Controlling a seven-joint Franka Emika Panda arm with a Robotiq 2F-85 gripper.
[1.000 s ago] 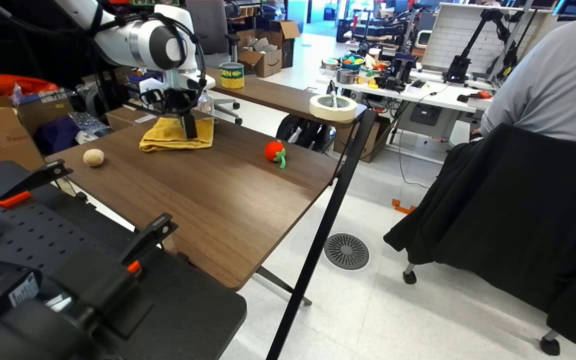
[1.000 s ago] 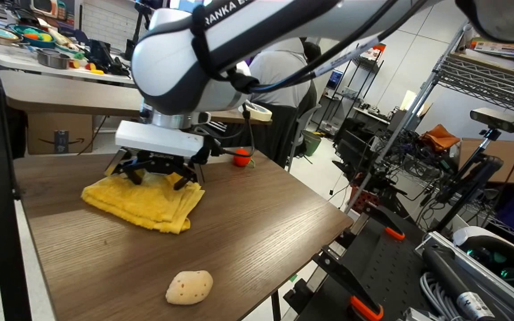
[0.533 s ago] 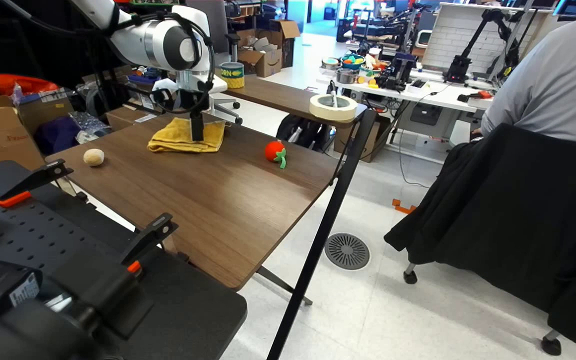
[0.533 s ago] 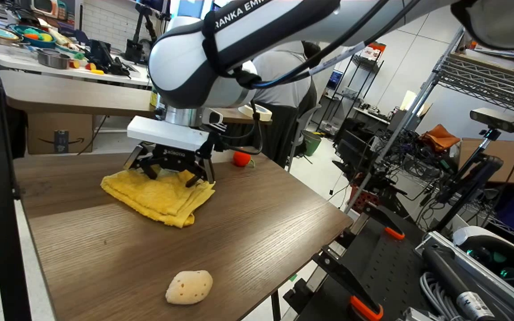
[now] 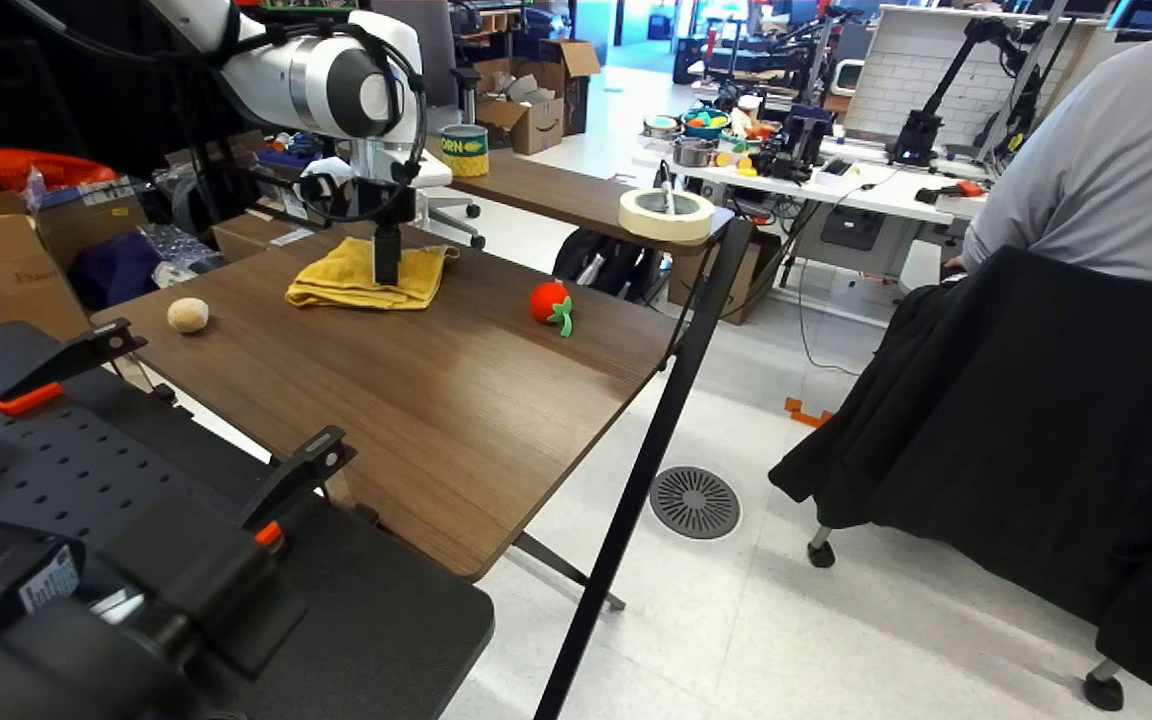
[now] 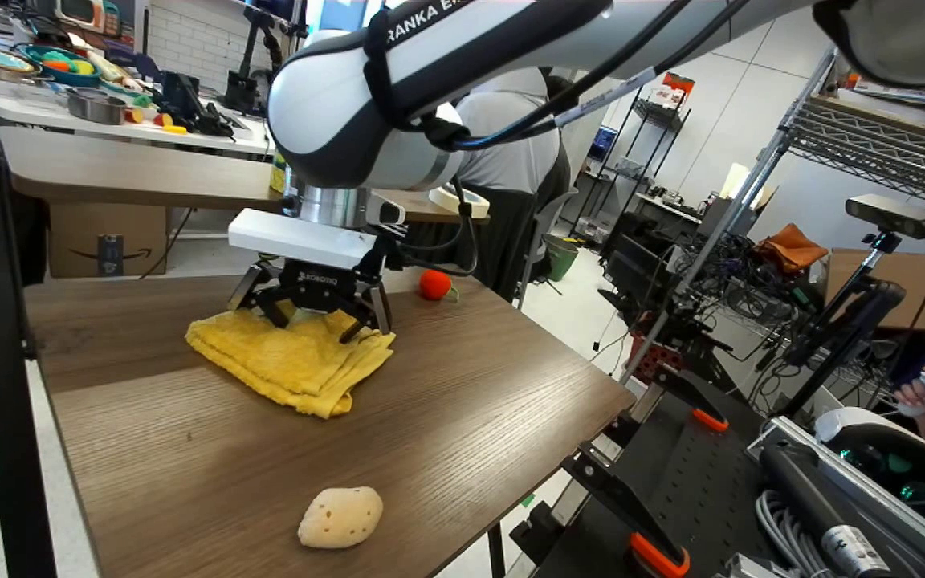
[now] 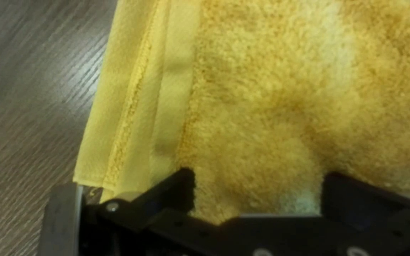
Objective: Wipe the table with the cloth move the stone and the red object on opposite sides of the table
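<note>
In an exterior view, the gripper (image 6: 311, 320) is spread wide, down on the cloth (image 6: 282, 361); no pinch shows. Wiping seems to be the step; next, press and slide the cloth, stopping short of the stone (image 6: 340, 518). In an exterior view, the stone sits near the left corner of the table (image 5: 416, 400), cloth and red ball (image 5: 547, 302) near the far edge; there's open room toward the near corner. In the wrist view, part of the gripper pokes past the cloth's edge.

At twelve o'clock the arm (image 6: 478, 44) shows "RANKA"; at nine, the gripper (image 6: 316, 323) "ROBOTIQ", a carton (image 6: 81, 231) a curved arrow; at eleven, a can (image 5: 464, 152) "ORN".
</note>
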